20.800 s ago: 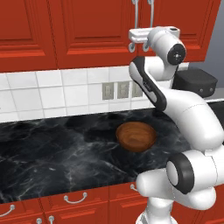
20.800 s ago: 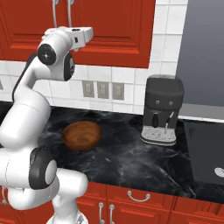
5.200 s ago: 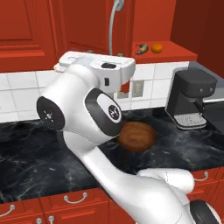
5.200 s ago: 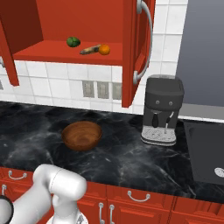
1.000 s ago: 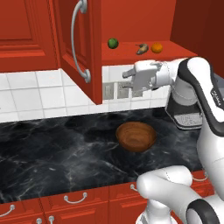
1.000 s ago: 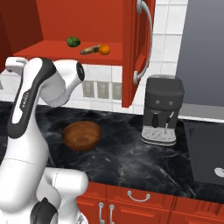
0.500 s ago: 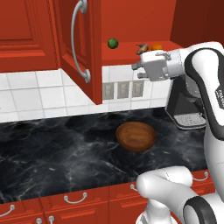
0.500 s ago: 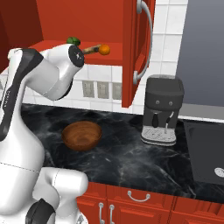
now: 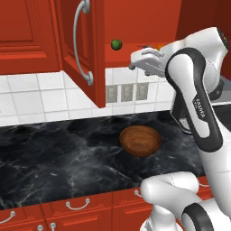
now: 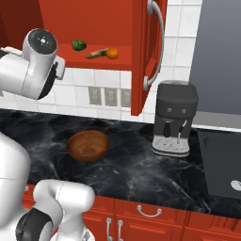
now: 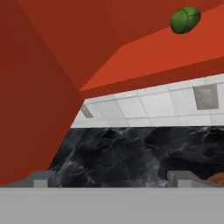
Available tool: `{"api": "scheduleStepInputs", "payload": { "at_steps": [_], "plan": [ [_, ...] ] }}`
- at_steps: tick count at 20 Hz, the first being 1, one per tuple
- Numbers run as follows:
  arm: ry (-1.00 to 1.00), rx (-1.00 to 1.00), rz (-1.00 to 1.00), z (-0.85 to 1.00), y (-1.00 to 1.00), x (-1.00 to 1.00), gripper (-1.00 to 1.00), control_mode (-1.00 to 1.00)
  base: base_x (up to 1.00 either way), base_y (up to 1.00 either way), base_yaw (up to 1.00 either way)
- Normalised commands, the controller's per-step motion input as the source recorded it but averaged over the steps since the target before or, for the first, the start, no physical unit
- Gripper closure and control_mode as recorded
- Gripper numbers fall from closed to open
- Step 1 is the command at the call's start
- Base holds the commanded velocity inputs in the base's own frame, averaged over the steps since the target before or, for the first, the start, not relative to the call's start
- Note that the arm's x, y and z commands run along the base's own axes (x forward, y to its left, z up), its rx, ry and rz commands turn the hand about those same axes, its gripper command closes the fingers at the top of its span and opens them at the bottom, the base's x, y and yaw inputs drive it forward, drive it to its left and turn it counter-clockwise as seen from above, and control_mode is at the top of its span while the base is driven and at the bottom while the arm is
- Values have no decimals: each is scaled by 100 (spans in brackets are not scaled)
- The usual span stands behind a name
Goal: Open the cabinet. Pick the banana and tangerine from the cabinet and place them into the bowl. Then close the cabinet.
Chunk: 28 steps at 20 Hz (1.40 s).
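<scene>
The cabinet [image 10: 94,28] stands open, its two doors swung out: one door [image 9: 79,45] hangs at the upper left of the left base view, the other [image 10: 148,52] at top centre of the right base view. On the shelf, in the right base view, a green ball [image 10: 78,45] lies left of the banana [image 10: 97,54], and the tangerine [image 10: 112,53] sits just beside the banana's right end. A coffee machine [image 10: 175,117] stands on the dark marble counter [image 10: 127,164] at right of centre, well apart from the bowl [image 10: 88,145], which rests empty at lower left of centre. Wall sockets [image 9: 127,93] sit on the white tiles below the shelf. In the left base view the arm's own links cover most of the fruit. The claw [image 9: 137,61] hovers at shelf height in front of the open cabinet, right of the green ball; its jaws stand wide apart, holding and touching nothing.
</scene>
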Motion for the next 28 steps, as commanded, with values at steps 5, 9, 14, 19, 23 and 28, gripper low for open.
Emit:
{"api": "scheduleStepInputs", "payload": {
  "at_steps": [5, 9, 14, 19, 23, 28],
  "plan": [
    [-1, -19, -20, 6, -10, 2, -100, -100, 0, 0, 0],
    [0, -12, -22, 16, -29, 5, -100, -100, 0, 0, 0],
    [-4, -12, -20, 5, -38, 3, -100, -100, 0, 0, 0],
    [-11, -13, -12, 0, -34, 6, -100, -100, 0, 0, 0],
    [-6, -4, -6, 5, -34, 3, -100, -100, 0, 0, 0],
    [-3, 0, -4, 10, -30, 0, -100, -100, 0, 0, 0]
  ]
}}
